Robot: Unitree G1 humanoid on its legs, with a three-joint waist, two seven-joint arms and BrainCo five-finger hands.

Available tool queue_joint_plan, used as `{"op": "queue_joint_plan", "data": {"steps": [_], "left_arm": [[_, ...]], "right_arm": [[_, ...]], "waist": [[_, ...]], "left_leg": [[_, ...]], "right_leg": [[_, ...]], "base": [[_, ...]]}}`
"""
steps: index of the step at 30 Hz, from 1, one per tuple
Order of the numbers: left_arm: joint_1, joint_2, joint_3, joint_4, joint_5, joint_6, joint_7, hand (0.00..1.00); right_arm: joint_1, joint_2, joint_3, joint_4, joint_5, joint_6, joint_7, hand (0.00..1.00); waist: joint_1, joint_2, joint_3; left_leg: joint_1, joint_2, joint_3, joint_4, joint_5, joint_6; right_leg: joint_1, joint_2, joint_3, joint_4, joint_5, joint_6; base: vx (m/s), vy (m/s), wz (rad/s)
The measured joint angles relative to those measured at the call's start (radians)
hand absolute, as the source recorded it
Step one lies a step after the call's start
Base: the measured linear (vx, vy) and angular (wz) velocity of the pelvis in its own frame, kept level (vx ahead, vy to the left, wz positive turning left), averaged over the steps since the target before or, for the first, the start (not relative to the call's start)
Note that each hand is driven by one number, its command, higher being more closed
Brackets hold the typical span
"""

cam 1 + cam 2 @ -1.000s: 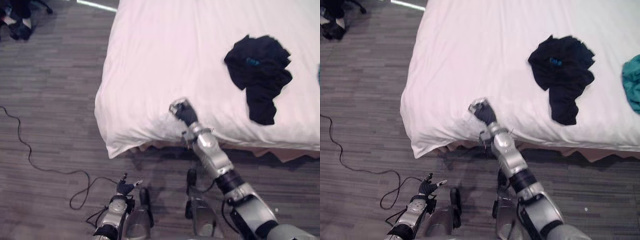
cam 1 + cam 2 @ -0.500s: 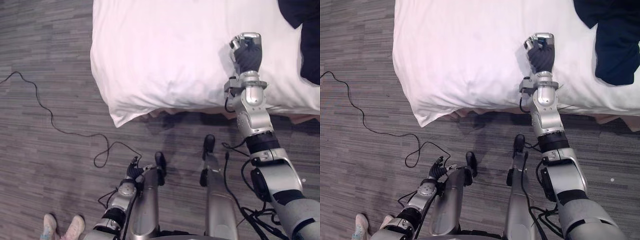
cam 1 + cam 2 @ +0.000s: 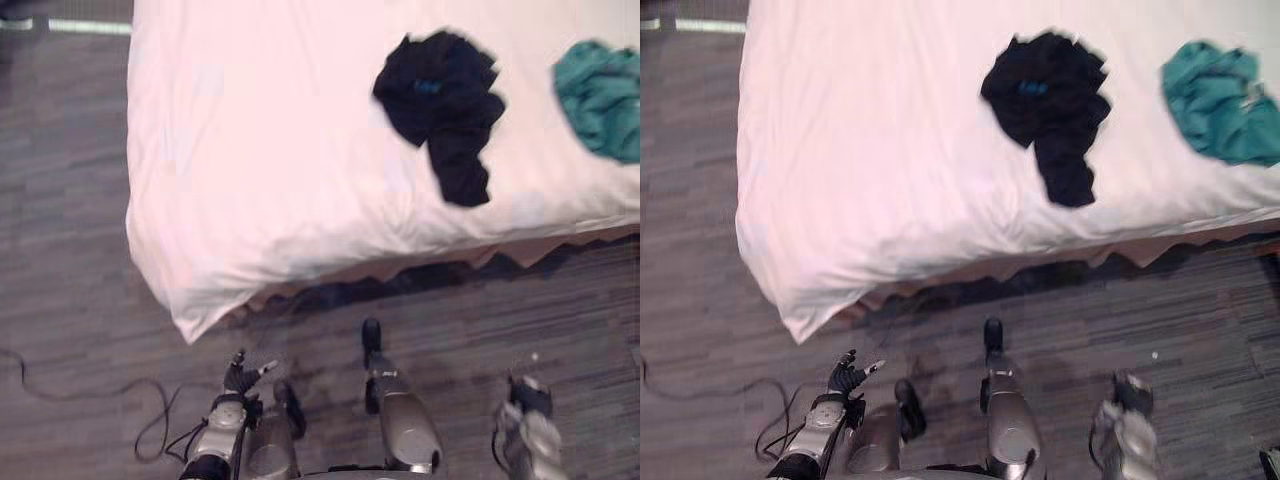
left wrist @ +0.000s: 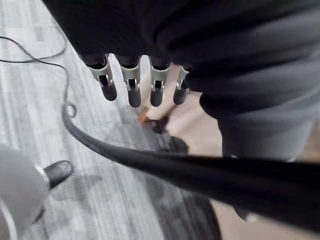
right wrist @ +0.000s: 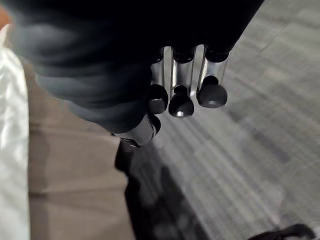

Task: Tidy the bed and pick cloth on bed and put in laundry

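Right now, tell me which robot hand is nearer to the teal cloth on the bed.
Right. The right robot hand hangs over the floor short of the bed, in front of the teal cloth; the left robot hand hangs by the bed's corner, much farther away.

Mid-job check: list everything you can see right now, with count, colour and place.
bed: one, white sheet, across the upper part of the eye views, its corner nearest the robot's left
dark cloth: one, black with a small blue spot, crumpled on the bed near its front edge
teal cloth: one, teal, bunched on the bed to the right of the dark cloth, apart from it
floor: grey planks, left of and before the bed
left hand: low over the floor, fingers spread, holding nothing
right hand: low over the floor at the robot's right, off the bed
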Motion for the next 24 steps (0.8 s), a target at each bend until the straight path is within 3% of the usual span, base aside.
{"op": "queue_joint_plan", "data": {"steps": [4,6,7,8,9,10,12,13,15,17,18,19,20,21,22,24], "left_arm": [[-0.006,0.002,-0.012,0.02,0.038,0.003,-0.021,0.0],[-0.018,0.006,-0.031,0.047,0.065,0.013,-0.022,0.0],[-0.019,0.007,-0.045,0.052,0.07,0.016,-0.021,0.0],[-0.019,0.008,-0.06,0.058,0.075,0.021,-0.021,0.0],[-0.019,0.024,-0.094,0.074,0.082,0.029,-0.022,0.0],[-0.019,0.03,-0.103,0.081,0.097,0.034,-0.022,0.0],[-0.019,0.041,-0.11,0.088,0.117,0.037,-0.023,0.0],[-0.023,0.046,-0.115,0.09,0.125,0.037,-0.033,0.0],[-0.049,0.029,-0.129,0.108,0.154,0.035,-0.047,0.0],[-0.046,0.017,-0.123,0.111,0.154,0.034,-0.06,0.0],[-0.029,0.014,-0.119,0.113,0.154,0.031,-0.06,0.0],[-0.022,0.005,-0.119,0.114,0.154,0.02,-0.06,0.0],[-0.021,0.0,-0.118,0.116,0.153,0.016,-0.059,0.0],[0.002,-0.007,-0.117,0.119,0.152,0.004,-0.056,0.0],[0.015,-0.01,-0.117,0.12,0.152,0.002,-0.057,0.0],[0.041,-0.023,-0.101,0.109,0.142,-0.003,-0.055,0.0]], "right_arm": [[0.011,0.037,-0.047,0.133,-0.022,0.033,0.04,0.0],[0.01,0.051,-0.062,0.183,-0.053,0.058,0.058,0.0],[0.006,0.055,-0.07,0.198,-0.06,0.063,0.059,0.0],[-0.001,0.059,-0.083,0.208,-0.077,0.069,0.06,0.0],[-0.013,0.063,-0.083,0.235,-0.112,0.078,0.064,0.0],[-0.022,0.067,-0.082,0.248,-0.13,0.085,0.071,0.0],[-0.054,0.083,-0.073,0.276,-0.169,0.087,0.074,0.0],[-0.069,0.09,-0.056,0.284,-0.187,0.087,0.074,0.0],[-0.066,0.093,-0.054,0.284,-0.209,0.087,0.075,0.0],[-0.062,0.093,-0.022,0.276,-0.223,0.085,0.075,0.0],[-0.062,0.091,0.015,0.271,-0.236,0.083,0.074,0.0],[-0.068,0.081,0.056,0.272,-0.244,0.083,0.073,0.0],[-0.069,0.075,0.077,0.276,-0.245,0.083,0.073,0.0],[-0.062,0.078,0.111,0.281,-0.251,0.086,0.074,0.0],[-0.061,0.078,0.123,0.28,-0.255,0.085,0.074,0.0],[-0.052,0.081,0.126,0.276,-0.286,0.085,0.074,0.0]], "waist": [[-0.004,-0.003,-0.041],[-0.008,-0.005,-0.045],[-0.008,-0.006,-0.046],[-0.007,-0.004,-0.047],[-0.011,-0.005,-0.06],[-0.015,-0.004,-0.066],[-0.011,-0.003,-0.071],[-0.012,-0.002,-0.075],[-0.049,0.015,-0.082],[-0.044,0.023,-0.088],[-0.022,0.039,-0.098],[-0.005,0.055,-0.103],[0.005,0.054,-0.102],[0.013,0.045,-0.096],[0.017,0.037,-0.092],[0.051,0.034,-0.098]], "left_leg": [[0.098,-0.003,0.034,-0.061,0.008,-0.011],[0.164,-0.003,0.085,-0.081,0.007,-0.012],[0.181,-0.004,0.104,-0.09,0.008,-0.012],[0.193,-0.007,0.134,-0.105,0.008,-0.012],[0.217,-0.01,0.187,-0.121,0.003,-0.019],[0.236,-0.008,0.229,-0.129,-0.002,-0.027],[0.291,-0.002,0.349,-0.129,-0.015,-0.057],[0.308,0.003,0.426,-0.126,-0.012,-0.068],[0.332,0.037,0.505,-0.051,-0.006,-0.08],[0.324,0.15,0.542,0.271,0.041,-0.092],[0.281,0.225,0.484,0.497,0.119,-0.014],[0.179,0.243,0.329,0.722,0.072,0.055],[0.118,0.226,0.236,0.804,0.04,0.051],[0.029,0.165,0.065,0.85,-0.009,0.053],[0.004,0.148,0.019,0.838,-0.019,0.055],[-0.063,0.056,-0.139,0.695,-0.045,0.056]], "right_leg": [[0.038,0.006,0.01,0.046,-0.033,-0.005],[0.026,0.002,0.009,0.137,-0.092,-0.006],[0.003,-0.015,-0.046,0.18,-0.145,-0.026],[-0.013,-0.067,-0.173,0.263,-0.216,-0.064],[-0.025,-0.181,-0.431,0.382,-0.289,-0.106],[-0.017,-0.241,-0.574,0.442,-0.328,-0.131],[0.013,-0.302,-0.797,0.521,-0.339,-0.146],[-0.012,-0.288,-0.823,0.539,-0.36,-0.177],[-0.04,-0.224,-0.741,0.549,-0.392,-0.171],[-0.041,-0.125,-0.599,0.514,-0.4,-0.178],[-0.031,-0.056,-0.494,0.469,-0.403,-0.192],[-0.015,0.01,-0.388,0.431,-0.395,-0.201],[0.002,0.03,-0.338,0.422,-0.395,-0.201],[0.065,0.068,-0.227,0.394,-0.397,-0.197],[0.092,0.079,-0.193,0.38,-0.397,-0.197],[0.128,0.106,-0.062,0.352,-0.397,-0.186]], "base": [[0.12,0.029,-0.15],[0.09,0.06,-0.34],[0.04,0.019,-0.44],[0.04,0.026,-0.8],[0.09,0.028,-1.08],[0.13,0.021,-1.17],[0.26,-0.043,-1.86],[0.28,-0.08,-2.14],[0.31,-0.157,-1.74],[0.4,-0.172,-2.4],[0.42,-0.051,-3.19],[0.4,-0.003,-3.09],[0.42,0.076,-3.09],[0.33,0.086,-2.2],[0.36,0.15,-2.36],[0.25,0.185,-1.87]]}}
